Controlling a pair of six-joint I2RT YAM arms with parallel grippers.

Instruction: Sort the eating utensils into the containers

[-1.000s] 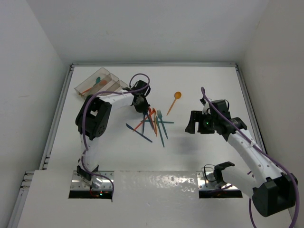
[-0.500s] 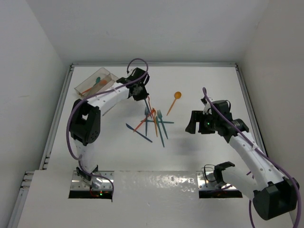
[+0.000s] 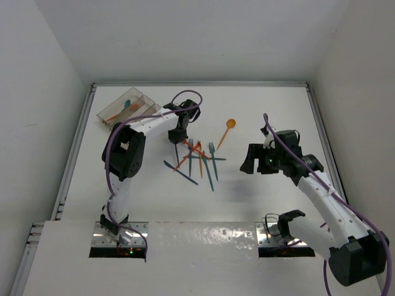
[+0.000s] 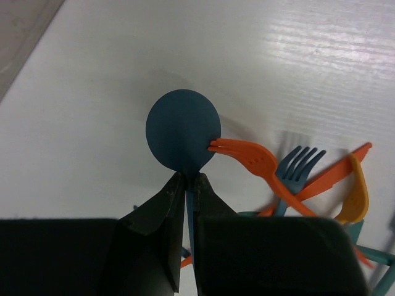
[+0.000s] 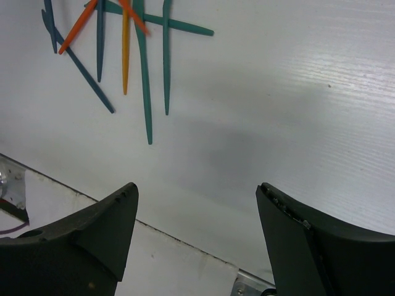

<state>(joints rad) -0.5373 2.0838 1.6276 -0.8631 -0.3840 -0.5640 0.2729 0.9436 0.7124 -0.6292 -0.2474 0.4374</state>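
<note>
My left gripper (image 3: 179,132) is shut on the handle of a dark blue spoon (image 4: 183,129), at the left edge of the utensil pile (image 3: 199,158). In the left wrist view the spoon's round bowl sticks out past the fingertips (image 4: 176,185), and an orange fork (image 4: 245,155) touches its rim. A blue fork (image 4: 297,165) and an orange knife (image 4: 341,168) lie beside it. The clear three-compartment tray (image 3: 143,100) stands at the back left and holds a teal spoon (image 3: 126,103). My right gripper (image 3: 249,161) is open and empty, right of the pile.
A lone orange spoon (image 3: 229,127) lies behind the pile, to its right. The right wrist view shows teal utensils (image 5: 145,74), an orange one (image 5: 75,28) and a dark blue knife (image 5: 80,66) at its top left. The table's near edge (image 5: 185,237) runs below the right gripper.
My left gripper has moved slightly left and is now raised a little over the pile's left edge. The right arm has not moved.
</note>
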